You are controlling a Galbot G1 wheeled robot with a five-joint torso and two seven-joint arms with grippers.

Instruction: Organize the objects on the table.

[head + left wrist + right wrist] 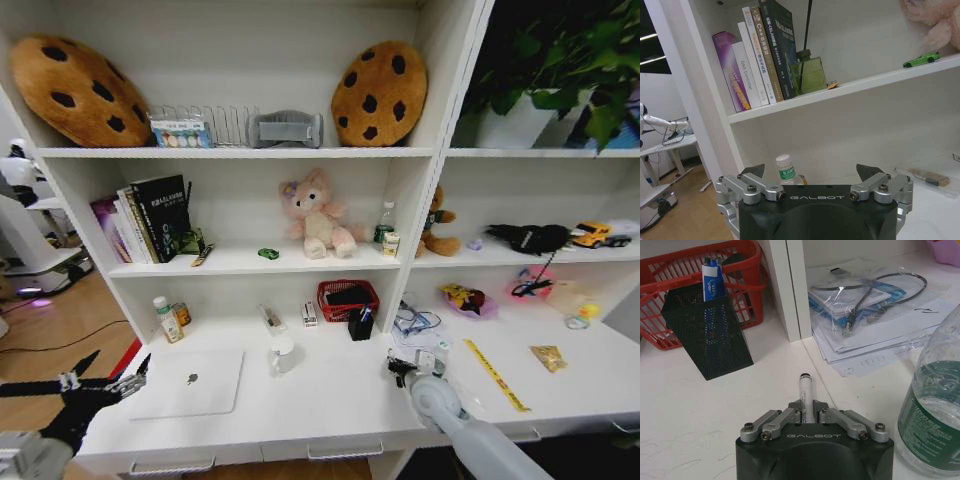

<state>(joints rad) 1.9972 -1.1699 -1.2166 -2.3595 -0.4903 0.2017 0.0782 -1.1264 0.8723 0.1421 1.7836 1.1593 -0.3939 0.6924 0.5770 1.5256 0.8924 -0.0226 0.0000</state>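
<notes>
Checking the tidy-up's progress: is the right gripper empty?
No, the right gripper is shut on a white pen, which points toward the black pen cup.

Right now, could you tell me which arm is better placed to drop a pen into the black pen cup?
The right. Its gripper is shut on a pen and faces the black pen cup close ahead. The left gripper hangs open off the table's left end, holding nothing.
</notes>
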